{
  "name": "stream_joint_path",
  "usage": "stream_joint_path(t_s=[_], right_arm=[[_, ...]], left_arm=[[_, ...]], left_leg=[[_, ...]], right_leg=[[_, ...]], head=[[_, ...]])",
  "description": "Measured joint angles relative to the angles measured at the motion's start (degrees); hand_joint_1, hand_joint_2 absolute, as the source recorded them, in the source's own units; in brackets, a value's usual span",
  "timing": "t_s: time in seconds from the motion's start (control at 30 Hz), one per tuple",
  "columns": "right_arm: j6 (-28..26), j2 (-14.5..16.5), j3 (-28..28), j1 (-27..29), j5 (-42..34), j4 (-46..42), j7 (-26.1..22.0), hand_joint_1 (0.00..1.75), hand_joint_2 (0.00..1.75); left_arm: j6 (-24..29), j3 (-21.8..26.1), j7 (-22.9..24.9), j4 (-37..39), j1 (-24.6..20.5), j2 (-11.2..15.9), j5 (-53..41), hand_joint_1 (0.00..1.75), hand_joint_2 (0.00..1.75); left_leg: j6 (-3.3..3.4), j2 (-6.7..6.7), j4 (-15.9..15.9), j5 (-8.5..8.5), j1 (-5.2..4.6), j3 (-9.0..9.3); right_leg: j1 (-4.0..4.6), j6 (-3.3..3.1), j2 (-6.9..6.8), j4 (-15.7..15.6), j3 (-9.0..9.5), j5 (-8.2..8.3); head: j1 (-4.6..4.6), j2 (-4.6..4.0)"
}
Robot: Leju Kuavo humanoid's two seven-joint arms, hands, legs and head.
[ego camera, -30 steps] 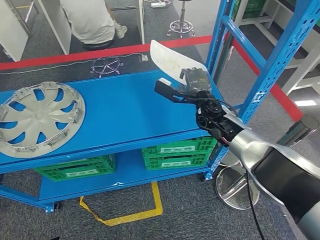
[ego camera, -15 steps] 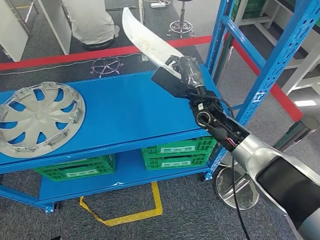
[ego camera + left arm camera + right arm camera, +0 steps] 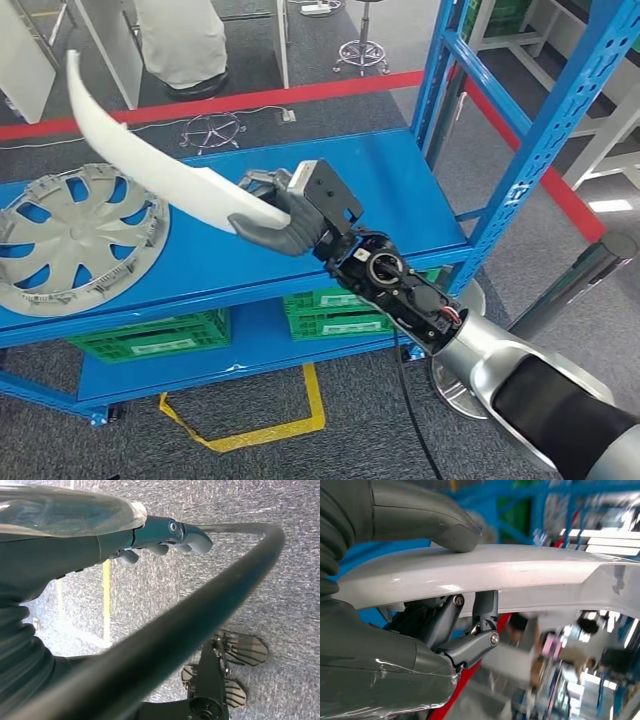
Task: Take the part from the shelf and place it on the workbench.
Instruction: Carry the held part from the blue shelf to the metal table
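Head view: right hand (image 3: 281, 222) grips a long, curved white plastic part (image 3: 155, 168), held above the blue metal shelf (image 3: 249, 240) (beside a grey hubcap (image 3: 79, 235)). Left wrist view: left hand (image 3: 166, 532) hangs empty, fingers apart. Right wrist view: thumb (image 3: 433, 522) clamps the part. Carrying step; next, probably lowering the part onto the blue shelf beside the hubcap.
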Motion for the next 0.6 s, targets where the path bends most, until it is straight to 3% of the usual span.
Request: stream_joint_path(t_s=[0.23,0.6], right_arm=[[8.7,1.7,2.2,3.3,-5.2,-5.1,0.4,1.75,1.75],[10.2,4.3,6.4,5.7,-3.3,-8.2,-0.4,1.75,1.75]], left_arm=[[0.5,-0.4,-0.1,0.0,0.2,0.0,0.9,0.0,1.75],[0.7,-0.5,-0.9,0.0,0.5,0.1,1.7,0.0,1.75]], left_leg=[[0.0,0.0,0.0,-0.01,-0.01,0.0],[0.0,0.0,0.0,-0.01,-0.01,0.0]], right_leg=[[0.0,0.01,-0.02,0.0,0.01,-0.01],[0.0,0.0,-0.03,0.0,0.0,-0.02]], head=[[0.0,0.0],[0.01,0.0]])
